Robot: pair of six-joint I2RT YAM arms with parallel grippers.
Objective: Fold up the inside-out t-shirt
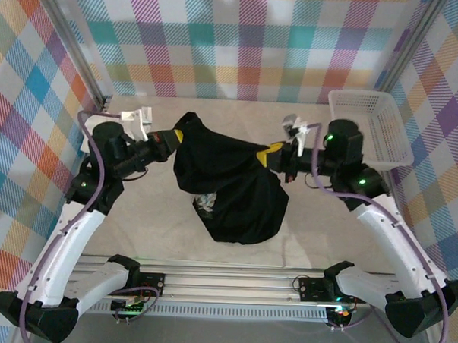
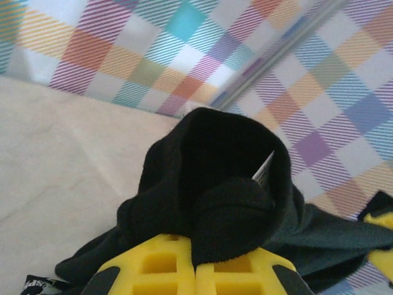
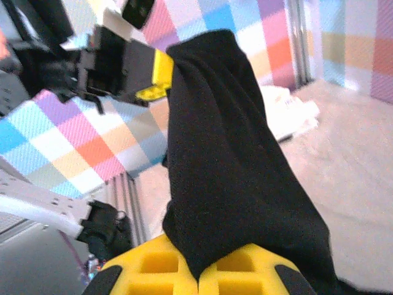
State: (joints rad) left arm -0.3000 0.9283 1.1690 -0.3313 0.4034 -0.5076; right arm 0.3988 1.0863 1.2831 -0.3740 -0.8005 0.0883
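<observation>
The inside-out t-shirt (image 1: 236, 187) is black and hangs bunched between my two grippers above the middle of the table, its lower part sagging toward the near edge. My left gripper (image 1: 177, 136) is shut on its upper left end. In the left wrist view the yellow jaws (image 2: 195, 261) pinch a thick fold of the black cloth (image 2: 227, 178). My right gripper (image 1: 272, 155) is shut on the upper right end. In the right wrist view its jaws (image 3: 198, 279) clamp the cloth (image 3: 227, 153), which stretches away toward the left gripper (image 3: 156, 70).
A white plastic basket (image 1: 371, 128) stands at the back right corner. A white crumpled garment (image 3: 288, 114) lies on the beige table beyond the shirt, and a bit of white (image 1: 205, 203) peeks at the shirt's lower left edge. Checked walls enclose the table on three sides.
</observation>
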